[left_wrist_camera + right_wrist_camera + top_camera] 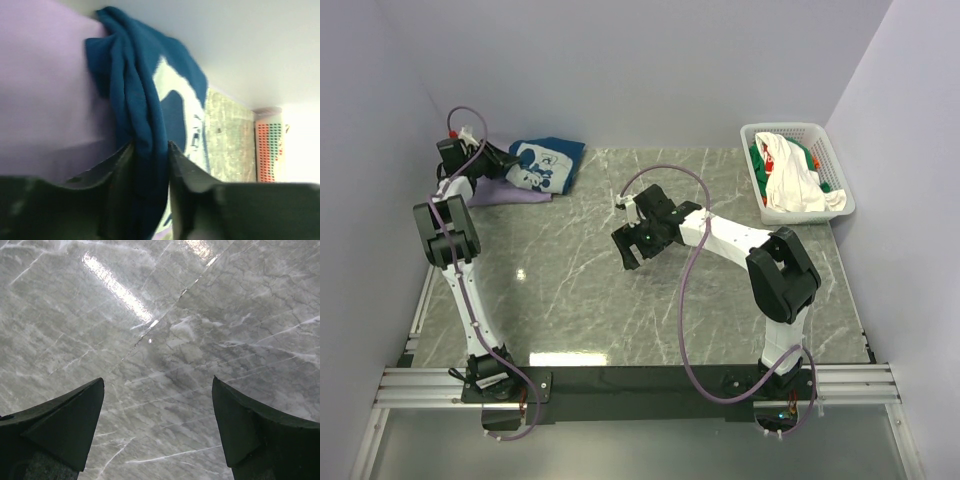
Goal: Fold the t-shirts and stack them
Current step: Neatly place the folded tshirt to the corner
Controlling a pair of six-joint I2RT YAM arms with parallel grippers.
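Grey marble table (620, 300) across the whole middle, with both arms bolted at its near edge. At the far right corner, a white plastic basket (790, 128), filled with a heaped white t-shirt (792, 185) lying over a green t-shirt (758, 160) with red-orange bits. At the far left corner, on the table, a dark blue t-shirt (555, 155) with a white print, folded up and partly overlapping a pale lavender t-shirt (510, 195) that lies flatter beside it. At the left edge of the blue one, the left claw (150, 150), nearly closed, pinching a thick fold of the blue cloth between both fingers (117, 180), with lavender cloth just beside. Over bare marble in the middle, well apart from every t-shirt, the right claw (157, 385), jaws standing wide and holding nothing.
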